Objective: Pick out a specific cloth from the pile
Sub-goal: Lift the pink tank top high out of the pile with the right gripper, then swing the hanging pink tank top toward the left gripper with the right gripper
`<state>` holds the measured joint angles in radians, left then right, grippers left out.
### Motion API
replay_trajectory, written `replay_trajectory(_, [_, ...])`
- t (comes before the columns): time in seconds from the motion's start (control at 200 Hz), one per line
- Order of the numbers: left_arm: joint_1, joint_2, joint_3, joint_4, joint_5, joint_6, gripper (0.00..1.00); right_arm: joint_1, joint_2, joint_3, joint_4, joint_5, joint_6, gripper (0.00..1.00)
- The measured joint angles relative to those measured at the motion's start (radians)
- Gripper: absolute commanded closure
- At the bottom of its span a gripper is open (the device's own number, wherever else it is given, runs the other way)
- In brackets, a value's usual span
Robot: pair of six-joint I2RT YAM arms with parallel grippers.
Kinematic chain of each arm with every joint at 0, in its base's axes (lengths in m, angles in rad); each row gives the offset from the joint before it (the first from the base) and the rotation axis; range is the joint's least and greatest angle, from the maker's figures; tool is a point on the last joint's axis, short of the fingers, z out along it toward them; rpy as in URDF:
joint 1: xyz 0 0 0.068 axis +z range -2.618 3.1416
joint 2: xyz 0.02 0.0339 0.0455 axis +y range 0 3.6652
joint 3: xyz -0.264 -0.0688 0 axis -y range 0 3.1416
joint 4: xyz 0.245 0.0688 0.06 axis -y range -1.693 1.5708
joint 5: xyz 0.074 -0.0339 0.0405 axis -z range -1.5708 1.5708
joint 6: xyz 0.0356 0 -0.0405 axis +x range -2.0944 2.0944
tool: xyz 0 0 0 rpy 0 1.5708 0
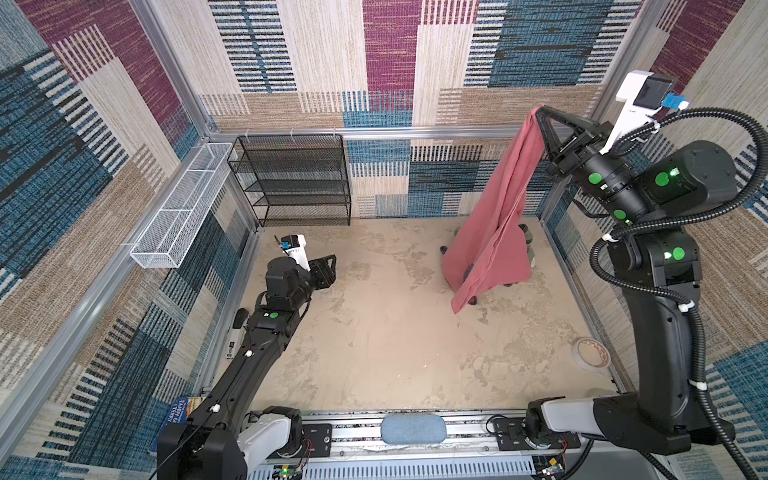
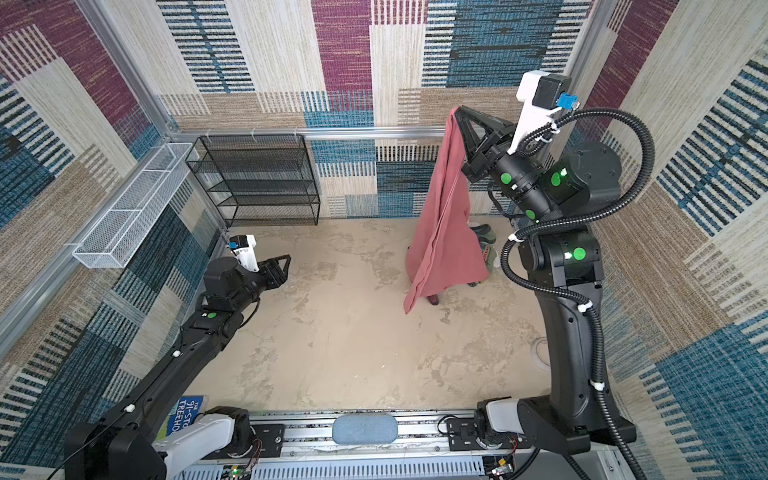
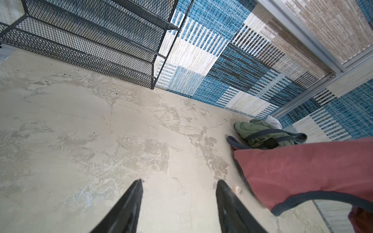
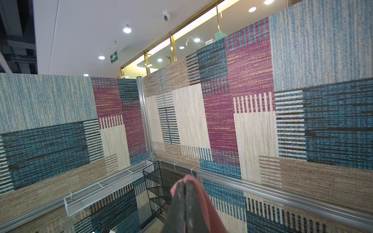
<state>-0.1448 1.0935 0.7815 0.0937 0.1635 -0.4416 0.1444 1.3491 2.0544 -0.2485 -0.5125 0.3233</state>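
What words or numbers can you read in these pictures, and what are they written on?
"91-STO" over "TREEHO": on the blue book cover at the near edge; the rest is hidden.
"ANDY G" over "TERRY": on the same blue book cover, in a top view; partly cut off.
Green hanging ceiling sign: too small to read.
Red print on the tape roll: blurred, unreadable.

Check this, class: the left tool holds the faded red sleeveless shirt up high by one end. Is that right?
No: the right tool holds the faded red sleeveless shirt up high by one end, as both top views show.
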Motion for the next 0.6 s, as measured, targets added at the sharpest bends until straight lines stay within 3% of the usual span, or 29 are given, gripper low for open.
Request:
replay_trajectory(0.275, [-0.001,-0.042,-0.014,-0.002,-0.001,-0.001,0.39,0.0,0.031,0.041,0.067,-0.161,0.077,1.0])
replay_trajectory(0.601, [-0.004,-0.117,0.003,-0.066,-0.003,-0.022,0.4,0.028,0.093,0.013,0.23,-0.317,0.252,1.0])
